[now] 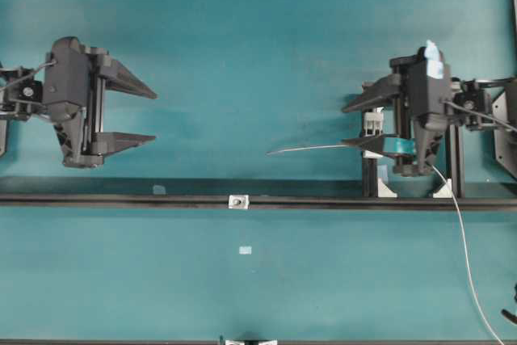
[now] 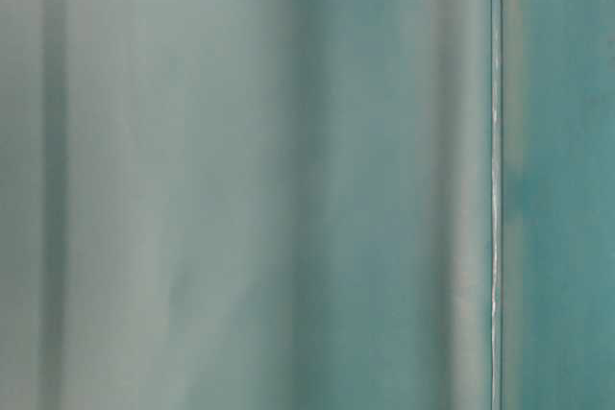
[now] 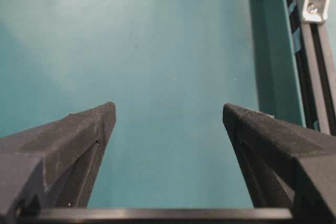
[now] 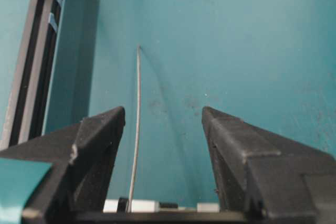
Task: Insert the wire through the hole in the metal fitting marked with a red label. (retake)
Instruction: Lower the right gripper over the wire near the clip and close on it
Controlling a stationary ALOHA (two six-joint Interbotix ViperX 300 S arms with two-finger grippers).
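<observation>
The counter (image 1: 258,54) is a teal surface. A black rail (image 1: 161,198) runs straight across it from left to right in the overhead view, and two short black uprights stand on the rail at the right.

The left tool (image 1: 145,115) sits at the far left with its jaws wide apart and nothing between them; the left wrist view shows only bare counter in the gap. The right tool (image 1: 353,124) sits at the far right, jaws likewise wide apart. In the right wrist view the wire runs up through the gap close to the left finger (image 4: 100,129); whether it touches that finger cannot be told, and neither finger clamps it.

The wire (image 1: 315,149) extends leftward from the right tool, gently curved, its free tip over open counter well short of the left tool. A white clip block (image 1: 371,123) stands just beside the right tool.

The fitting (image 1: 237,200) sits on the rail near mid-span, apart from the wire. Its hole (image 1: 237,199) shows as a dark centre. A small pale patch (image 1: 245,250) lies on the counter below it.
</observation>
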